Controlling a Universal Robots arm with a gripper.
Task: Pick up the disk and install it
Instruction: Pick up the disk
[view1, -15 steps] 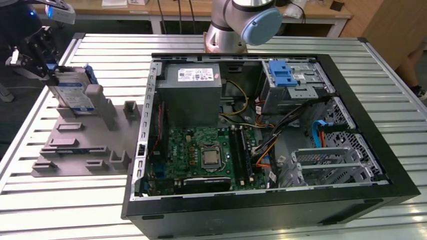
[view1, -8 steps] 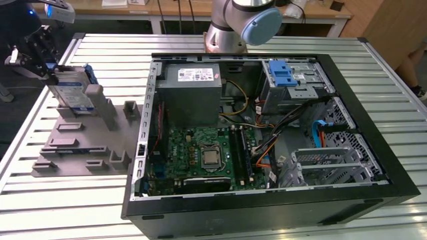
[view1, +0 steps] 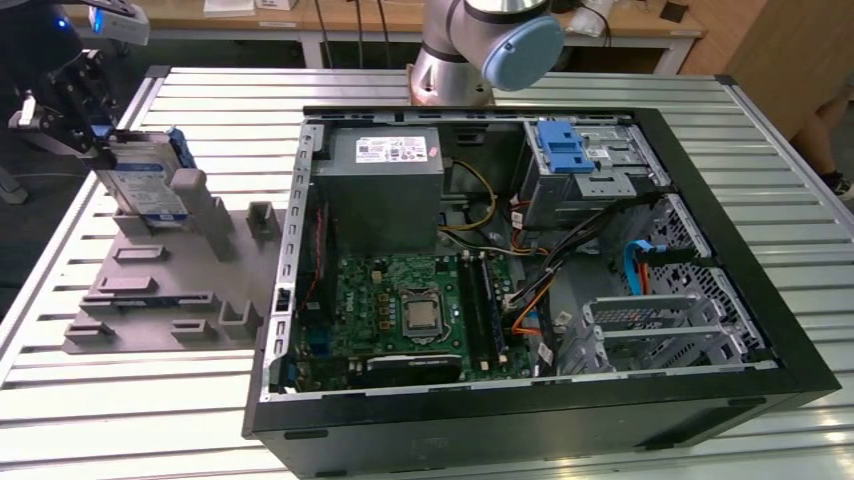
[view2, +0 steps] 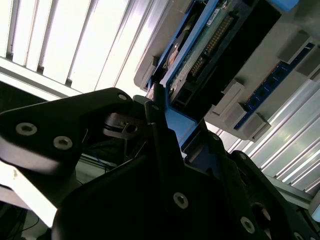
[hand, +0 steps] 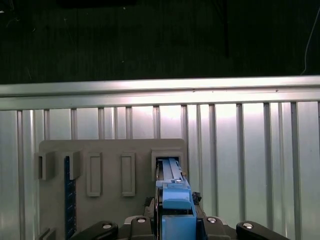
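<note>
Hiding disk (view1: 144, 182) top cnr: gripper (view1: 96, 146)

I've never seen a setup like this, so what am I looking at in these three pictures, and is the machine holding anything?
It is a single robot arm rising from a ribbed metal table. The exterior view looks over the whole scene; both wrist views come from cameras riding on the arm near its end effector. On the table lie an opened computer case and, at the exterior view's left, a grey holder with slots. The disk, a silver drive in a blue frame, stands on edge in that holder. The end effector is closed on the disk's upper edge, and the disk has not been lifted out.
</note>
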